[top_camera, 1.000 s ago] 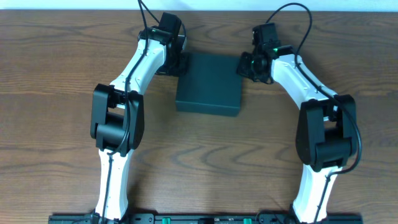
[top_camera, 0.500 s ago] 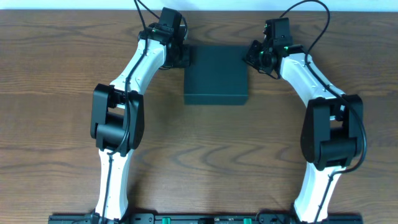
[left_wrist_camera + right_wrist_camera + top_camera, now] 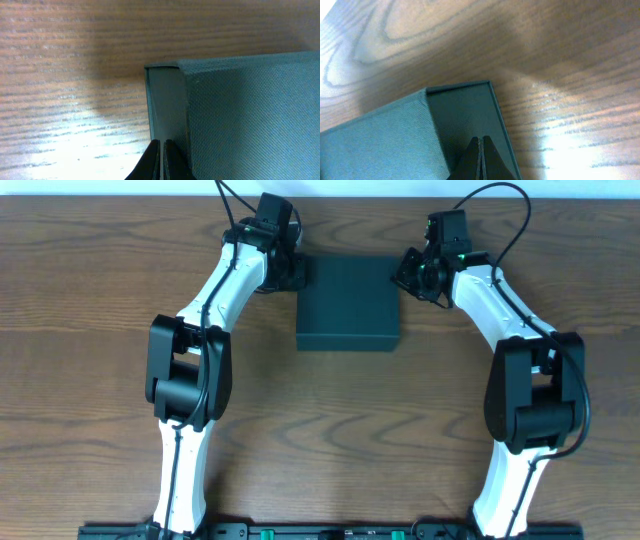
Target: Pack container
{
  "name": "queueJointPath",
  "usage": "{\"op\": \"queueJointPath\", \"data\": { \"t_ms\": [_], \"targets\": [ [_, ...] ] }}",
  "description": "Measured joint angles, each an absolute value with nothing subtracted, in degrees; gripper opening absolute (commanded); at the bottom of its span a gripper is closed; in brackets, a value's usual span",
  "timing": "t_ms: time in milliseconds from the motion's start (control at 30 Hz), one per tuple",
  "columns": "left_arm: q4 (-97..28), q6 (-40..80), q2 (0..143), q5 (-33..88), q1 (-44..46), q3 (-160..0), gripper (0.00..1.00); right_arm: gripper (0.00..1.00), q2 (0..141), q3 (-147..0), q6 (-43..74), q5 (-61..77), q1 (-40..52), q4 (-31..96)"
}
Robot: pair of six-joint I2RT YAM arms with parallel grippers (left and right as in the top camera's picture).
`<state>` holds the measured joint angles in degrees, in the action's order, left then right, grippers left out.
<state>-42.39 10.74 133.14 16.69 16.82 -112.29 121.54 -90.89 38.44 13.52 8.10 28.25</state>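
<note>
Overhead, the dark teal-green container (image 3: 347, 305) is seen lying flat on the wooden table (image 3: 90, 300), in the far middle part of it, between the two arms. Its top face is closed and level, and its sides are set nearly square to the table's edges. The left gripper (image 3: 297, 272) is placed at the far end of the container's left side, and the right gripper (image 3: 402, 272) at the far end of its right side, so that the box is flanked at both far corners.

From the left wrist view, the left gripper (image 3: 161, 150) is shown clenched, its two dark tips pressed together with only a thin line between them and nothing caught there. It is pointed at the smooth, paler side wall (image 3: 167, 105) of the container (image 3: 250, 115), just beside the edge where the woven fabric top begins. Whether the wall is actually touched cannot be told.

From the right wrist view, the right gripper (image 3: 480, 147) is likewise shown clenched on nothing, its tips drawn to a single point. It is held over the smooth side wall (image 3: 462, 115) of the container (image 3: 380, 135), near a corner, with wood grain visible beyond. Contact there cannot be judged either.
</note>
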Motion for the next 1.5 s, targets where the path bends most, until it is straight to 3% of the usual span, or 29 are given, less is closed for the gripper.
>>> {"op": "queueJointPath", "data": {
  "t_ms": [1167, 1500],
  "targets": [
    [-50.00, 11.29, 133.14, 17.34, 17.85, -112.29, 0.06, 0.02, 121.54, -91.00, 38.41, 12.84, 8.10, 36.14],
    [-52.56, 8.95, 133.14, -1.06, 20.36, -112.29, 0.06, 0.02, 121.54, -91.00, 37.60, 12.40, 6.31, 35.48]
  ]
}}
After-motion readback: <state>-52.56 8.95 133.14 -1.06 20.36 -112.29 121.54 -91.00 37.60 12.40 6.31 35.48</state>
